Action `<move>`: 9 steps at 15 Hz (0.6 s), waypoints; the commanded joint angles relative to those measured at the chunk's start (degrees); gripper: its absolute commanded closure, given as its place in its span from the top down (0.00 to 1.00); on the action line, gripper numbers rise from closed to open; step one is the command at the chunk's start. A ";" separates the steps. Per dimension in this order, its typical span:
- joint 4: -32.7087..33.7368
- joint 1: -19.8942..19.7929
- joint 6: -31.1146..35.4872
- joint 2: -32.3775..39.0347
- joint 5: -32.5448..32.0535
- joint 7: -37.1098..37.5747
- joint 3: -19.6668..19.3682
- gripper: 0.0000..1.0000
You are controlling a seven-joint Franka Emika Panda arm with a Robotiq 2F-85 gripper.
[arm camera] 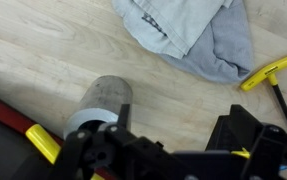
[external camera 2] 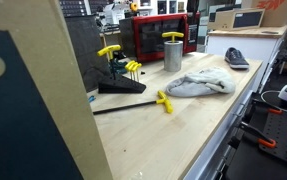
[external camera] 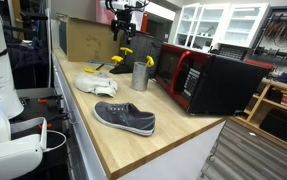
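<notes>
My gripper [external camera: 123, 28] hangs high above the back of the wooden counter [external camera: 108, 135], open and empty. In the wrist view its jaws [arm camera: 178, 118] hover over bare wood between a metal cup [arm camera: 103, 100] and a black hex-key rack [arm camera: 258, 135]. The cup [external camera 2: 173, 55] holds a yellow T-handle key [external camera 2: 172, 37]. A crumpled grey cloth [arm camera: 188, 30] lies beyond the cup. A loose yellow T-handle key [arm camera: 271, 72] lies on the wood beside the cloth. It also shows in an exterior view [external camera 2: 164, 102].
A red and black microwave [external camera: 208, 80] stands next to the cup. A grey shoe [external camera: 125, 118] lies near the counter's front end. A cardboard box [external camera: 85, 38] stands at the back. The rack [external camera 2: 118, 72] carries several yellow-handled keys.
</notes>
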 commanded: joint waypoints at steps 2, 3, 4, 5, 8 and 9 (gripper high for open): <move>-1.47 -1.68 4.10 0.01 -2.34 -0.24 1.75 1.00; -1.40 -1.91 5.41 0.37 -2.86 -0.75 1.74 1.00; -0.90 -2.05 6.26 1.00 -3.09 -1.86 1.58 1.00; -0.59 -2.00 6.50 1.35 -2.68 -3.45 1.25 1.00; 0.95 -2.23 7.31 2.95 -1.01 -10.00 0.17 1.00; 1.82 -2.34 7.08 3.69 -0.34 -12.45 -0.21 1.00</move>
